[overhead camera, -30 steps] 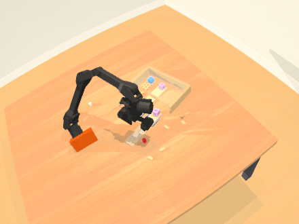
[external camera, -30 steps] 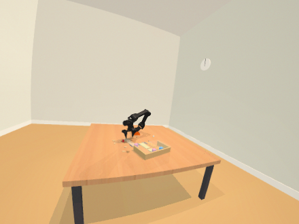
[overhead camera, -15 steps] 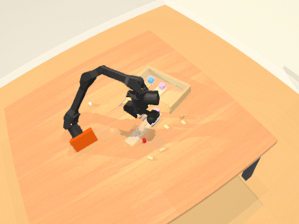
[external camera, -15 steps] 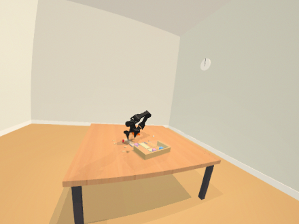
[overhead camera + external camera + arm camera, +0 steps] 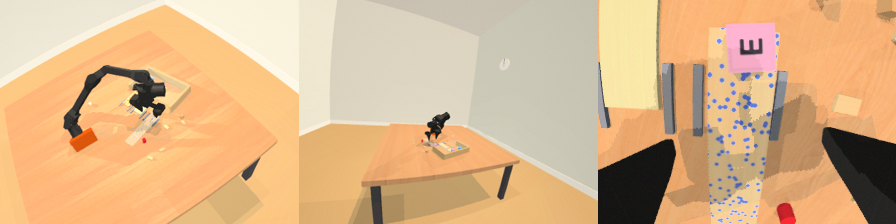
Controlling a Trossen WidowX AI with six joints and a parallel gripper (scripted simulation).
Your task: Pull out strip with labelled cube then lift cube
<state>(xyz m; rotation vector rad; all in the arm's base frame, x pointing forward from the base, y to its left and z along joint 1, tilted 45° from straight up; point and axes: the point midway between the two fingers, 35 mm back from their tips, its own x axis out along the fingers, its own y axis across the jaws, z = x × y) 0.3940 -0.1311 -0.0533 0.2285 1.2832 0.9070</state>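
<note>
A pink cube with a black letter E sits on the far end of the blue-dotted strip, between two grey rails. The visible part of this strip looks unbroken. My gripper is open and empty, above the dotted strip with one finger to each side, on the near side of the cube. In the top view the arm hides the cube. A plain cream strip lies beside it. Another pink cube and a blue object are at the tray.
A wooden tray stands beyond the strips. Grey rails flank the dotted strip. A red cylinder lies beside it. Small wooden blocks are scattered to the right. A white cube is near the arm.
</note>
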